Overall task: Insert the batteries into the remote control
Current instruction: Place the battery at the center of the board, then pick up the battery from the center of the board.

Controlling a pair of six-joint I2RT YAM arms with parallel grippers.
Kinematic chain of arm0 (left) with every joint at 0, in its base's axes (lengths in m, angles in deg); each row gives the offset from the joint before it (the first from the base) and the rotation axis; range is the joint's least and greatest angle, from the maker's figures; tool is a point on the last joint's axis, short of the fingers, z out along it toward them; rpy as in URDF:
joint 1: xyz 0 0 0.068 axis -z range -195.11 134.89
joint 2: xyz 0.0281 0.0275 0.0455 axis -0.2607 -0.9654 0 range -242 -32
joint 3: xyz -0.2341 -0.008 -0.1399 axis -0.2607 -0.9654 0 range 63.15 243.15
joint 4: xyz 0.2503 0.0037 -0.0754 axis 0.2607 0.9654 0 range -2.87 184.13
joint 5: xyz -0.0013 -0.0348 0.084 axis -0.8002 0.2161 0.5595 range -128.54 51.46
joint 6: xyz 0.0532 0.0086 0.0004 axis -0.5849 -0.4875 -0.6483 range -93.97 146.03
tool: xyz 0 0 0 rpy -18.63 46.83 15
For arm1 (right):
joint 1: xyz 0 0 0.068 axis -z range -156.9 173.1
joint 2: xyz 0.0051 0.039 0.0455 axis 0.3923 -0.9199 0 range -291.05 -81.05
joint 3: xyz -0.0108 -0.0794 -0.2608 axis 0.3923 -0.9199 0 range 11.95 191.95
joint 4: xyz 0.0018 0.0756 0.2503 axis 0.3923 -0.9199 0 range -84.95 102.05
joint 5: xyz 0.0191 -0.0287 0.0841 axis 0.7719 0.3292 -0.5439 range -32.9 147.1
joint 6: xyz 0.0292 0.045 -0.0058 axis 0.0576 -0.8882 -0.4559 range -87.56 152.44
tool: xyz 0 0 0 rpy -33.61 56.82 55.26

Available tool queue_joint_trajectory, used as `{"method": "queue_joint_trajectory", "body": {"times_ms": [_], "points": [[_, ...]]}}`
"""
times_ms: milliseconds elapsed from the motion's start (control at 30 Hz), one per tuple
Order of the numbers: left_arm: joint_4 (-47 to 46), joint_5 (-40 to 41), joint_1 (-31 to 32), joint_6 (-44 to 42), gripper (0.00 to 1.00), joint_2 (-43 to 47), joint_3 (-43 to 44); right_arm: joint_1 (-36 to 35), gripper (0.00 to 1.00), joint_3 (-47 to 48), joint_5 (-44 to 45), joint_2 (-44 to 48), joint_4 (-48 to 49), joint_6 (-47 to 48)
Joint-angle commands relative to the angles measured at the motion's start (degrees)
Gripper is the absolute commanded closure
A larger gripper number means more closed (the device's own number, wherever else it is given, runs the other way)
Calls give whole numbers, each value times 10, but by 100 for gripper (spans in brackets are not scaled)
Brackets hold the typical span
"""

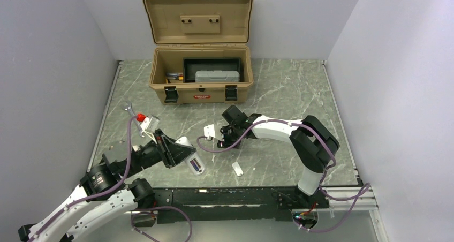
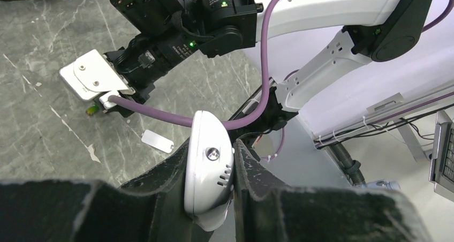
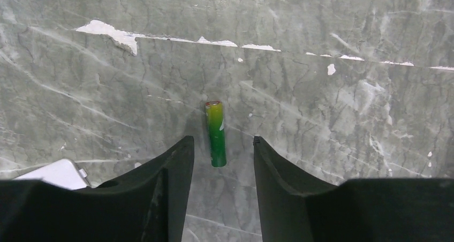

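Top view first: the left gripper [image 1: 183,152] is clamped on the remote control [image 1: 194,161] and holds it tilted. The right gripper [image 1: 221,141] sits low over the table [image 1: 300,92], just right of the remote and a touch further back. The green battery [image 3: 216,134] is hidden under it from this angle.

Left wrist view: both left fingers [image 2: 174,178] are pinching the white remote's edges, rounded end poking out. Up and left past that end you can just see a speck of green on the table under the right gripper. So the battery is near the remote but not touching it.

Right wrist view is the one that matters. The right fingers [image 3: 168,172] are spread, and the battery lies flat on the table in the gap, touching neither. Its long axis points straight away from the wrist, parallel to the fingers, and it sits a bit closer to the left-hand one.

My guess: the right arm is the one to grab it, closing across the battery's width.
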Motion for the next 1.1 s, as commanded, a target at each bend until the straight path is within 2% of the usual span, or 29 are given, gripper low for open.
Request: {"method": "queue_joint_trajectory", "body": {"times_ms": [0, 233, 400, 467, 600, 700, 767, 800, 933, 1067], "points": [[-25, 5, -1, 8, 100, 8, 17, -4, 52, 1, -1, -3, -42, 0], [-25, 1, -1, 9, 100, 9, 19, -4, 51, 9, -17, 54, 18, -50], [-20, -10, -1, 5, 100, 6, 34, -4, 50, 16, -63, 112, 55, -104], [-15, -7, -1, 2, 100, 8, 37, -3, 45, 5, -58, 135, 92, -160], [-14, -2, 0, 1, 100, 17, 32, -3, 40, -13, -10, 160, 158, -352], [-19, -2, -1, 2, 100, 18, 26, -3, 36, -42, 44, 183, 224, -557], [-24, -5, -1, 4, 100, 17, 23, -4, 36, -52, 76, 197, 231, -690], [-26, -7, -1, 5, 100, 15, 23, -3, 36, -42, 99, 199, 207, -748], [-24, -12, -1, 6, 100, 8, 26, -10, 35, 40, 191, 184, 6, -947], [-38, -15, -1, 12, 100, 9, 19, -43, 32, -9, 258, 220, -1, -1123]]}}
